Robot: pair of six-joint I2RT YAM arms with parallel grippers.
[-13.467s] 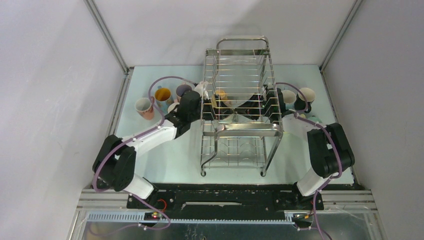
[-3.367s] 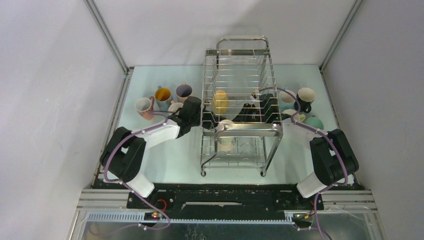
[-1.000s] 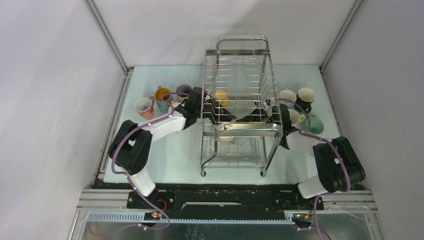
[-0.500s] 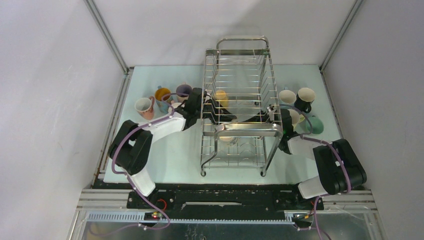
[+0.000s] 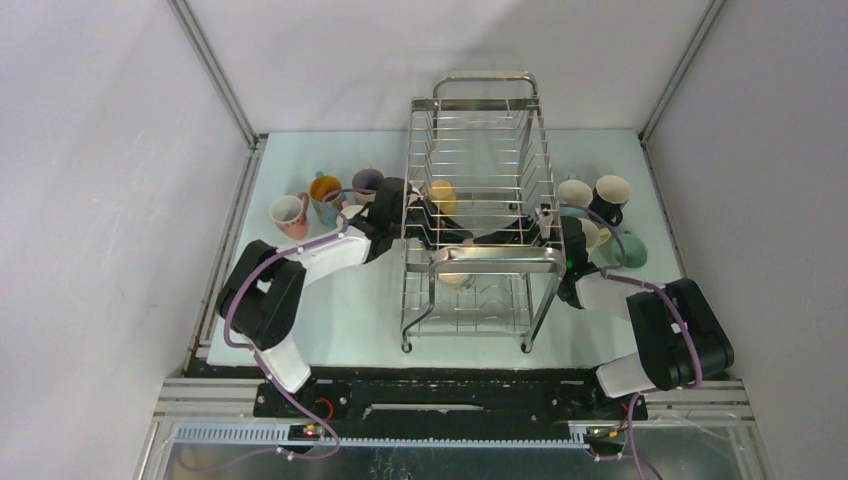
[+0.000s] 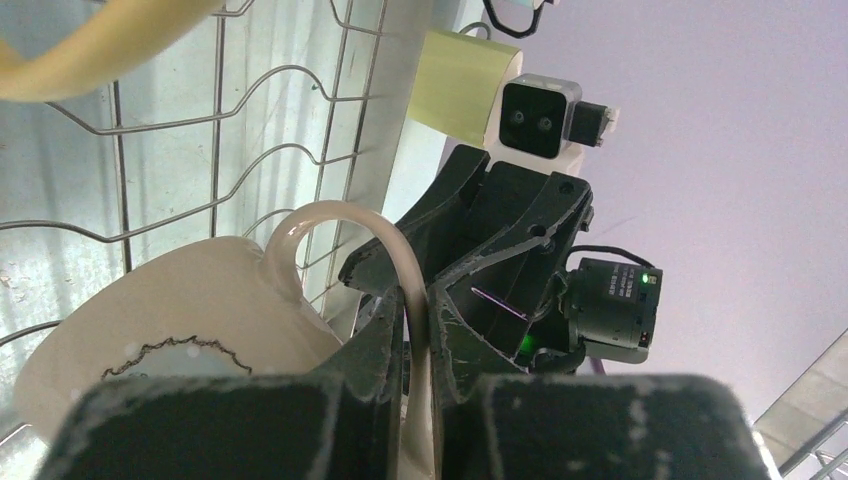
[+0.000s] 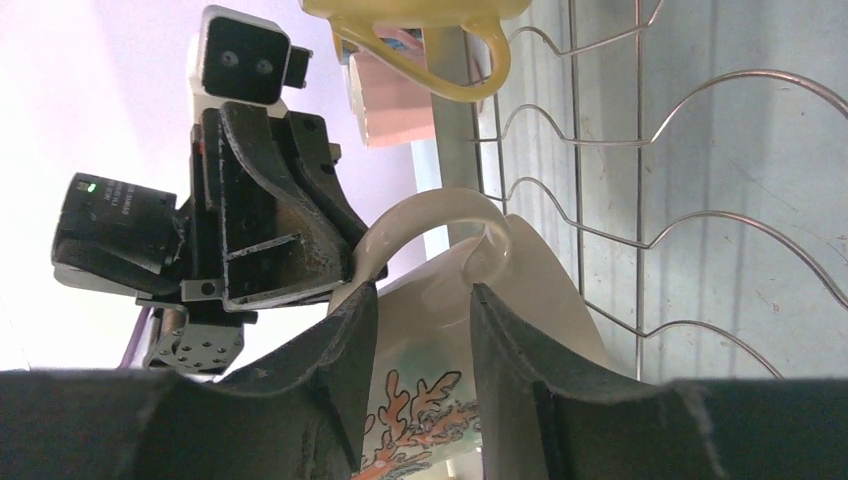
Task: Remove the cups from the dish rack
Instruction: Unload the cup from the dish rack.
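The chrome dish rack (image 5: pixel 495 260) stands mid-table with both arms reaching into it from the sides. A cream cup (image 6: pixel 190 310) with a coral picture (image 7: pixel 440 400) lies under the rack's front bar (image 5: pixel 455 277). My left gripper (image 6: pixel 418 335) is shut on that cup's looped handle (image 7: pixel 440 215). My right gripper (image 7: pixel 425 330) faces it from the other side, jaws apart, with the cup's wall showing between its fingers (image 7: pixel 500 340). In the top view the left gripper (image 5: pixel 450 237) and right gripper (image 5: pixel 505 237) nearly meet. A yellow cup (image 5: pixel 442 195) hangs further back in the rack.
Cups stand on the table left of the rack: pink (image 5: pixel 288 213), blue with orange inside (image 5: pixel 325 190), purple-lined (image 5: pixel 366 182). To the right are a cream one (image 5: pixel 575 192), a black one (image 5: pixel 610 192) and a green one (image 5: pixel 630 250). Rack wires (image 7: pixel 640 230) close in around both grippers.
The right gripper's jaws have spread a little wider beside the cream cup. The left gripper has closed on the handle, and both arms have moved.
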